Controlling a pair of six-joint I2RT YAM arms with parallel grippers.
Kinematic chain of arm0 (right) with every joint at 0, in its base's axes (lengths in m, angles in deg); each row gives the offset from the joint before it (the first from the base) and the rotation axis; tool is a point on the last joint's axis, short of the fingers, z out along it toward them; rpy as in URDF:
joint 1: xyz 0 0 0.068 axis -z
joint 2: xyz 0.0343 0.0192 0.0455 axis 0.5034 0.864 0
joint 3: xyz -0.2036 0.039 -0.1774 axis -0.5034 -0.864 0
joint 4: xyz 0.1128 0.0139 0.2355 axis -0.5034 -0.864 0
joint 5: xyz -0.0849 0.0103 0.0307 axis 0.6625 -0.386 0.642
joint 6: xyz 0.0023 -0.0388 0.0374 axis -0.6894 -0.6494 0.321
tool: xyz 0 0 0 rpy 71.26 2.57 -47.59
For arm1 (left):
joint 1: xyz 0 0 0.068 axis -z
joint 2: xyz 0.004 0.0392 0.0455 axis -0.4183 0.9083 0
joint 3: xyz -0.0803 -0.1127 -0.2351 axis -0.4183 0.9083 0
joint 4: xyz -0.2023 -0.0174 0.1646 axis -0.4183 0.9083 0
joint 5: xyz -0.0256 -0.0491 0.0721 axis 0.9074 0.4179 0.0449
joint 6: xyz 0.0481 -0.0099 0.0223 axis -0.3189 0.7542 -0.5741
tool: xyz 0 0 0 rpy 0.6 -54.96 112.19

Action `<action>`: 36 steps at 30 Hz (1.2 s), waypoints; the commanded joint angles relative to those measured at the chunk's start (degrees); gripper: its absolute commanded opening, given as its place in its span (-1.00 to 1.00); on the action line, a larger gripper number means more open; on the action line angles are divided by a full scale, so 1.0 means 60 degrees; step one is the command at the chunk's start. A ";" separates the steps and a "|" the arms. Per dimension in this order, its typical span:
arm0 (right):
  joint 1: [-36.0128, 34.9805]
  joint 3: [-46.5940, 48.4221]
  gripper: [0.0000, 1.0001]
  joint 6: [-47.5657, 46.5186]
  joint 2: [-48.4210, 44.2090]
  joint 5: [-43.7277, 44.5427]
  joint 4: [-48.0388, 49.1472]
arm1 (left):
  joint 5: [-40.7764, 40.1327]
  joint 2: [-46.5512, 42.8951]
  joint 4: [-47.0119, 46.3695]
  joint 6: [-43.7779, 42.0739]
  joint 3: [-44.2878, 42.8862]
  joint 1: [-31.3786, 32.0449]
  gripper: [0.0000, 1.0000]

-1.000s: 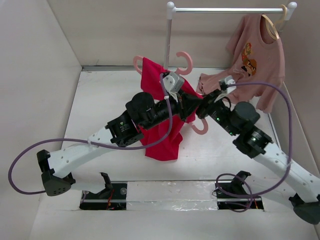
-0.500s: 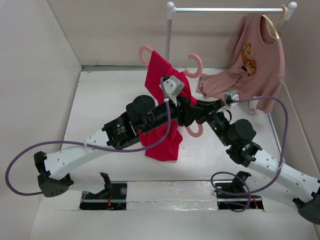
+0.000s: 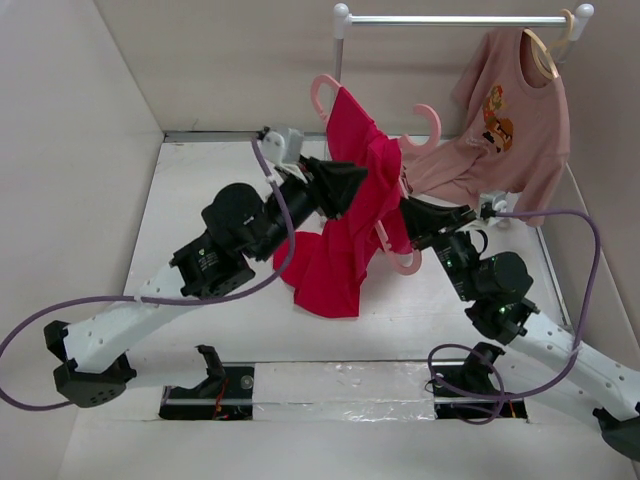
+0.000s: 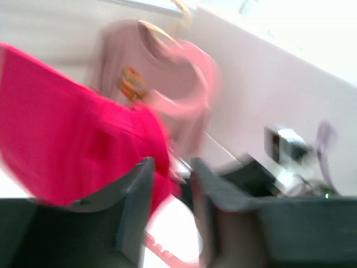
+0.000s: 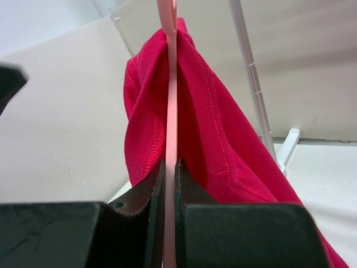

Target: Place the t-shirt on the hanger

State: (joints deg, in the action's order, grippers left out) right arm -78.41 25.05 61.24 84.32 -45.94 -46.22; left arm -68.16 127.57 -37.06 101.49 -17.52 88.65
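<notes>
The red t-shirt (image 3: 345, 230) hangs draped over the pink hanger (image 3: 428, 120), which is held tilted in the air above the table's middle. My right gripper (image 3: 408, 226) is shut on the hanger's thin bar (image 5: 170, 111), with the red fabric (image 5: 217, 139) falling on both sides of it, just past my fingertips (image 5: 170, 167). My left gripper (image 3: 347, 188) is at the shirt's left side, jaws apart. In the blurred left wrist view the shirt (image 4: 67, 139) lies left of and behind the fingers (image 4: 170, 184), and I see nothing pinched.
A white clothes rack (image 3: 450, 19) stands at the back right, its upright pole (image 3: 335, 90) close behind the hanger. A dusty-pink printed t-shirt (image 3: 510, 120) hangs there on a beige hanger (image 3: 545, 55). Walls close in the left, back and right sides.
The hanger and shirt have risen and moved right toward the rack. The left gripper has drawn back up and to the left of the shirt. The right gripper keeps its hold.
</notes>
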 commanded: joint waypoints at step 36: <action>-0.0055 0.0452 -1.00 -0.0211 -0.0075 -0.0215 -0.0090 | 0.1385 0.3435 -0.1316 0.3805 -0.1377 -0.3578 0.33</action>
State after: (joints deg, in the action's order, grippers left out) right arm -78.41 24.11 61.00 84.21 -47.34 -52.21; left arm -61.32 149.02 -41.67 123.61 -24.58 67.05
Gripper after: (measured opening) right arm 0.100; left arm 0.662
